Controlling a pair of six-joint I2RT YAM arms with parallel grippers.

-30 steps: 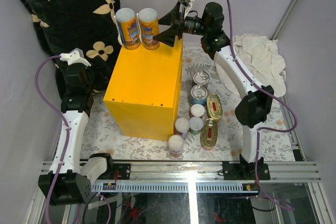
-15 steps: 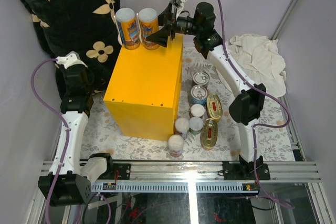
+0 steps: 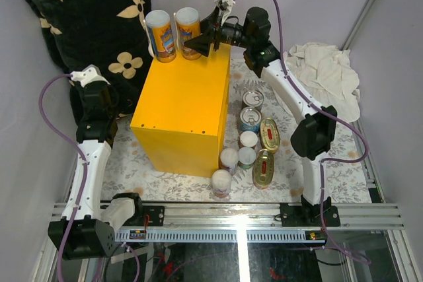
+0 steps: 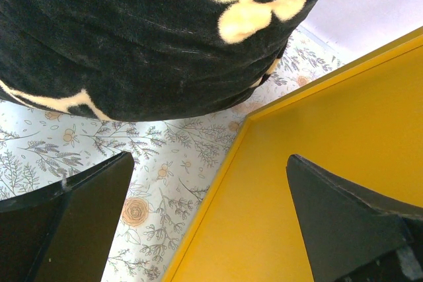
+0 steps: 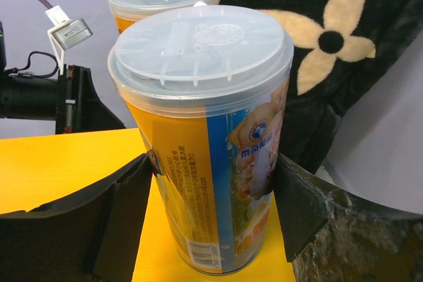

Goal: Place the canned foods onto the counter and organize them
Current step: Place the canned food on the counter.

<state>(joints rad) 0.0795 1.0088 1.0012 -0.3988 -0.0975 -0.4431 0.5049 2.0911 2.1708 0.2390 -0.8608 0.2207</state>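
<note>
Right gripper (image 3: 196, 43): reaches in over the back right corner of the yellow box (image 3: 182, 107). Its fingers (image 5: 99, 229) lie against both sides of the right-hand can (image 5: 205, 130), grasping it.
Right-hand can: tall, clear plastic lid, orange and blue label. It stands upright on the box top at the back edge.
Left-hand can (image 3: 160, 34): same kind, upright, just beside the first on its left, also at the back edge of the box top.
Left gripper (image 4: 208, 176): jaws spread wide, nothing between them. It hangs at the left side of the box, near the pillow (image 3: 86, 11).
Yellow box: stands on the flower-patterned surface (image 3: 132, 163). Its top carries only the two tall cans.
Round cans (image 3: 250, 118): six stand on the surface just right of the box. Two wider silver-topped ones are at the back and four small white-lidded ones are nearer the front.
Oval tins (image 3: 269, 134): two gold ones lie flat, one behind the other, just right of the round cans.
White cloth (image 3: 327, 70): crumpled at the far right, well apart from the cans.
</note>
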